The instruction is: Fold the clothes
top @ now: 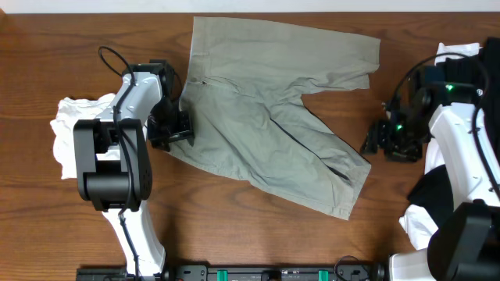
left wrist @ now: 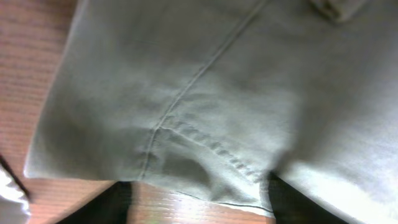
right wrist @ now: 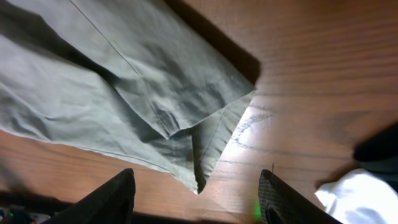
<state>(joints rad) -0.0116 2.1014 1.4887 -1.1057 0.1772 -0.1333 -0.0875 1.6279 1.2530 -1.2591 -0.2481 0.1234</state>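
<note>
Centre-top of the overhead frame: shorts [top: 273, 117] lie spread flat on the table [top: 234, 234], waistband at left, both legs fanning out to the right and lower right.

Left gripper [left wrist: 199, 208] sits at the waistband edge, left of centre. Its fingers are spread wide, with the cloth edge and seam lying just ahead of them. Nothing is pinched as far as I can tell.

Right gripper [right wrist: 196, 199] is right of the lower leg, off the cloth and also wide, with bare wood between its fingers. The hem corner is just in front of it.

Risks, as I judge them:
- The hem corner at lower centre of the right wrist view shows layers stacked and slightly offset. A shallow pinch probably takes only the top layer, and the leg peels apart on lift.
- The left side's bite is at the very edge. A thin grip would likely slip once the fold drags weight.
- If one arm lifts before the other has hold, the shorts slide and skew rather than fold.
- White garment [top: 66, 129] lies just beside the left arm and black garment [top: 436, 191] sits by the right arm base. A wide sweep could snag either.
</note>
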